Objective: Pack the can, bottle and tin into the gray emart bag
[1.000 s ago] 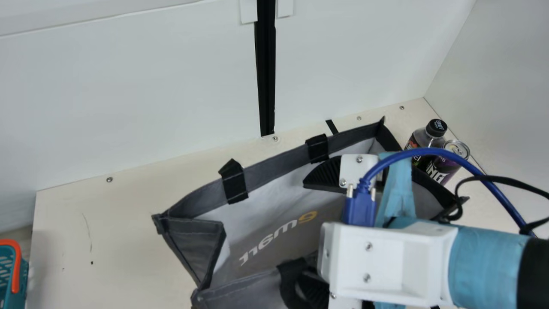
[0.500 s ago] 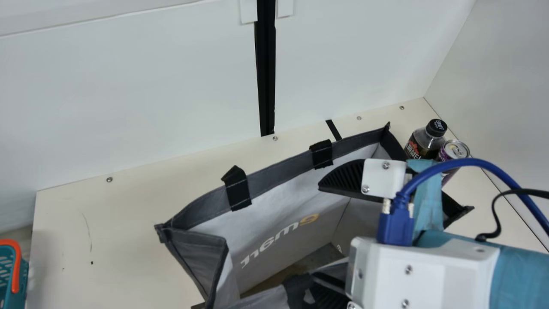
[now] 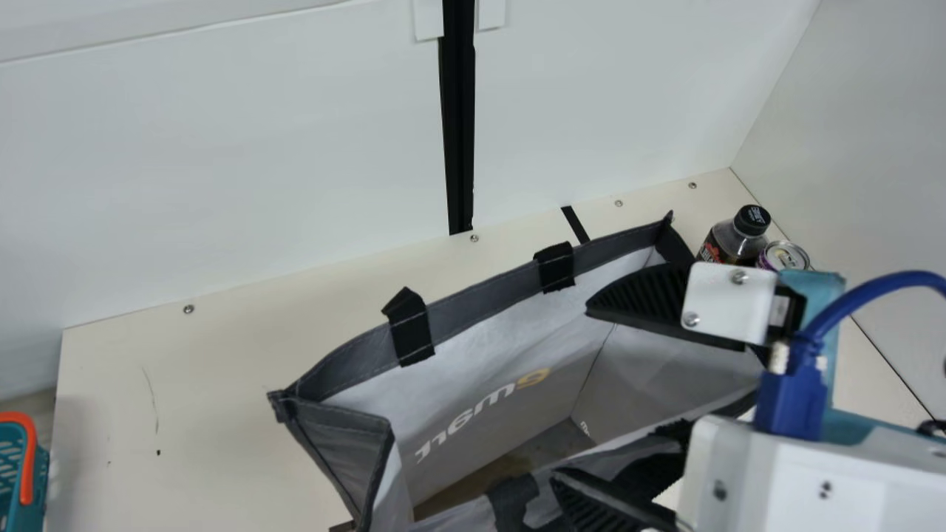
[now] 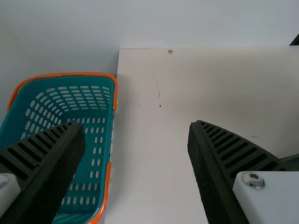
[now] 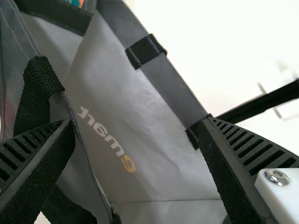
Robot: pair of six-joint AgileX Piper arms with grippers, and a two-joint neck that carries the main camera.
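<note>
My right gripper (image 3: 573, 388) stands open over the right part of the gray emart bag (image 3: 510, 340), one finger near the back wall, the other by the front rim. The bag is upright with its mouth spread wide. In the right wrist view, the right gripper (image 5: 138, 126) has the bag's printed inner wall (image 5: 121, 112) between its fingers. Behind the bag's right end stand a dark-labelled bottle with a black cap (image 3: 752, 220) and, beside it, a purple can (image 3: 785, 256), its lower part hidden by the arm. My left gripper (image 4: 135, 126) is open, holding nothing. I cannot make out any other tin.
A teal basket with orange handles (image 3: 37, 458) stands at the table's left edge; one left finger overlaps the basket (image 4: 112, 140) in the left wrist view. White walls (image 3: 222, 148) rise behind and at the right of the cream table (image 3: 185, 384). A blue cable (image 3: 872, 288) loops over the right arm.
My right gripper has moved right and somewhat toward the front. The bag's back rim has shifted slightly down and right, and its inside has come into fuller view. The basket, bottle and can keep their places.
</note>
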